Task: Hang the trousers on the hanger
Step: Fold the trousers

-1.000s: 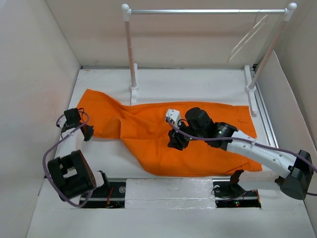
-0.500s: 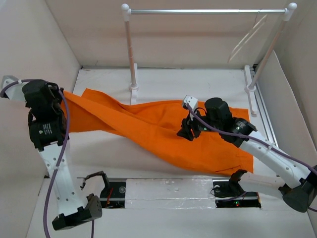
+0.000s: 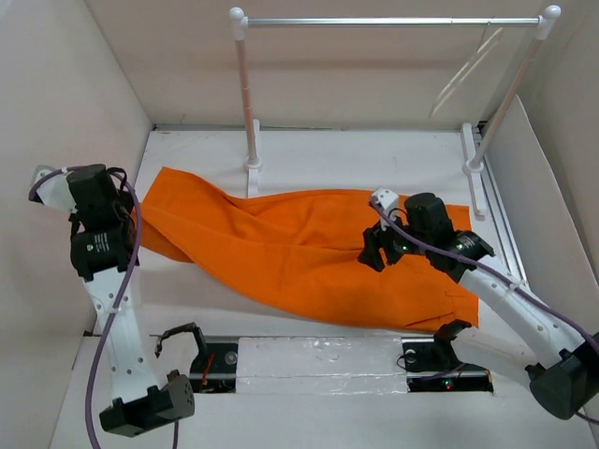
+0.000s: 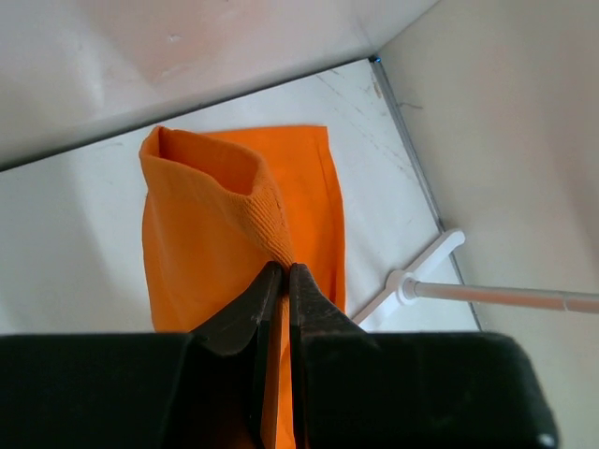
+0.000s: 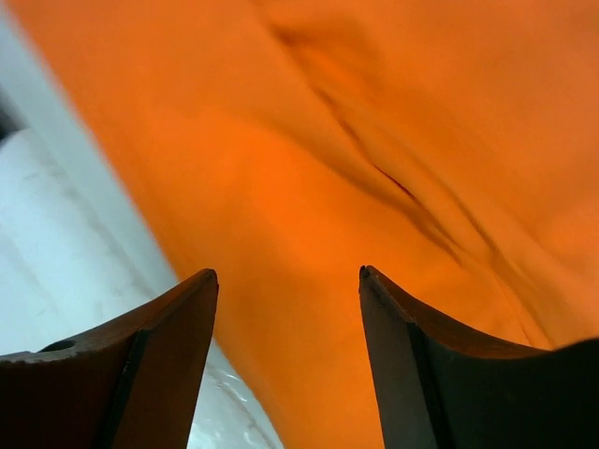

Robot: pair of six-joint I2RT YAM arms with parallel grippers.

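The orange trousers [image 3: 299, 248] lie spread across the white table, waist end at the right. My left gripper [image 3: 131, 217] is shut on the hem of a trouser leg [image 4: 211, 215] and holds it lifted at the far left. My right gripper [image 3: 374, 254] is open and hovers just above the trousers [image 5: 318, 168] near their middle right, with nothing between its fingers. The cream hanger [image 3: 468, 70] hangs from the right end of the silver bar [image 3: 388, 21].
A rack with white posts [image 3: 247, 94] stands at the back; its foot [image 4: 412, 281] shows in the left wrist view. White walls close in at left, right and back. The arm bases sit at the near edge.
My left gripper, shut on the leg hem, has risen well up. My right gripper has moved right over the trousers, staying open.
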